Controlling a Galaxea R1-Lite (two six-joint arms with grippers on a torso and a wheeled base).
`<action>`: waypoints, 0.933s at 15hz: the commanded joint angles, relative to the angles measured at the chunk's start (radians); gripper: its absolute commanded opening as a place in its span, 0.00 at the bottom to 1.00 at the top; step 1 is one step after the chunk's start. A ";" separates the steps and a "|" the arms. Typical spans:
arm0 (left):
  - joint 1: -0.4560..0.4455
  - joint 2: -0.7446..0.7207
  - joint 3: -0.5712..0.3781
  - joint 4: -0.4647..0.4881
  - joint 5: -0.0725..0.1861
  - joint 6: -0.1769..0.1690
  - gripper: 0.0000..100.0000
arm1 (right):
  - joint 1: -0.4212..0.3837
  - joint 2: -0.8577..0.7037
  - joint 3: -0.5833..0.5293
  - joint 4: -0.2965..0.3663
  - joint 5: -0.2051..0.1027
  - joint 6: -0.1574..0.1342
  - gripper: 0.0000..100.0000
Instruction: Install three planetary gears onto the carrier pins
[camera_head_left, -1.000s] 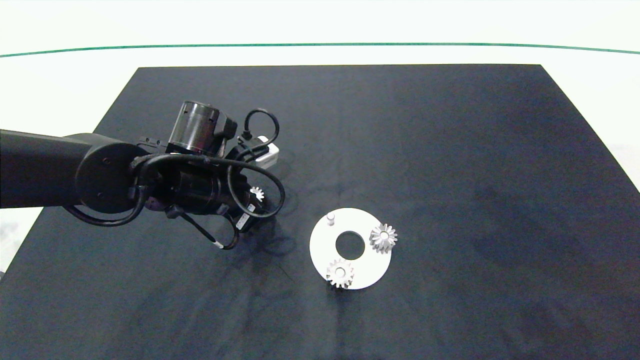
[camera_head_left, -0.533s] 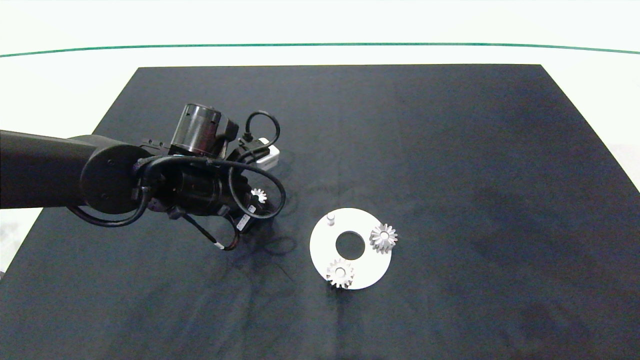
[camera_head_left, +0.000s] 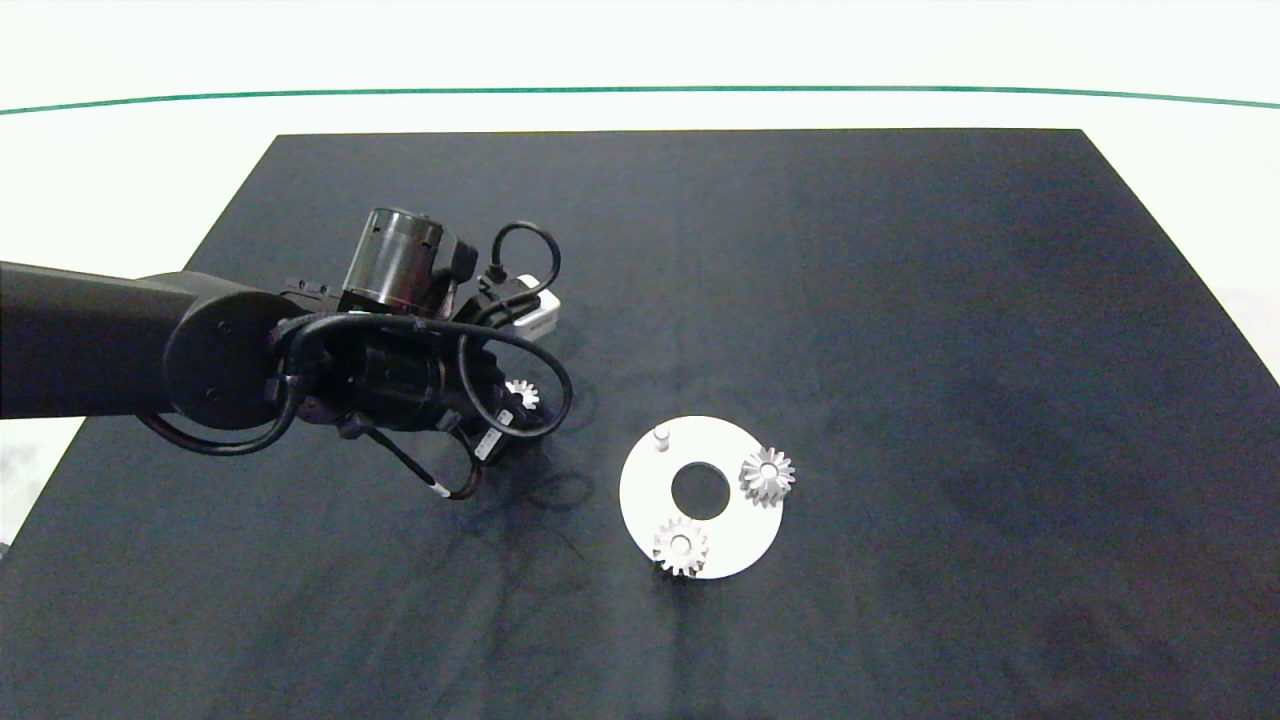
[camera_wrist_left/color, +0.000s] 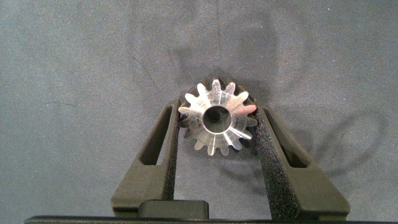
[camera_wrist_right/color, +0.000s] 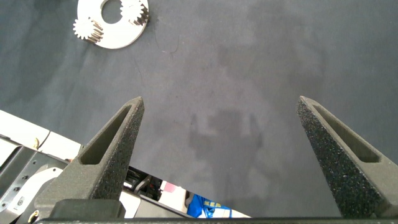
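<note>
The left gripper (camera_wrist_left/color: 217, 134) is closed on the 3rd gear (camera_wrist_left/color: 217, 118), fingers (camera_wrist_left/color: 163, 149) pinching its toothed rim from opposite sides, bore facing the wrist cam; in the head view that gear (camera_head_left: 521, 393) sits well off to the side of the white disc (camera_head_left: 735, 545), above the black mat (camera_head_left: 900, 300). On the disc, two gears are already seated: one (camera_head_left: 767, 476) at the rim away from the arm, one (camera_head_left: 680, 546) at the near rim. One bare pin (camera_head_left: 661, 437) is left, on the arm's side of the disc's centre hole. Judging by looks: solid metal, stiff, prob. dense for its size, smooth and slippery, so grip across the teeth, not the faces. The bore must line up w/ the pin; teeth may clash w/ neighbours. The right gripper (camera_wrist_right/color: 221, 158) hangs wide open, holding nothing, well away from the disc. No brand, label or readable text on the gears or disc.
</note>
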 joint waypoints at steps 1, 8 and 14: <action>0.001 0.001 0.000 0.002 0.001 0.007 0.35 | 0.001 0.000 -0.003 0.004 -0.002 0.000 1.00; 0.003 -0.002 0.003 0.003 -0.007 0.012 0.20 | 0.001 -0.001 -0.008 0.005 -0.002 0.000 1.00; -0.010 -0.062 0.017 0.003 -0.074 0.012 0.13 | 0.001 -0.003 -0.003 0.007 -0.002 0.000 1.00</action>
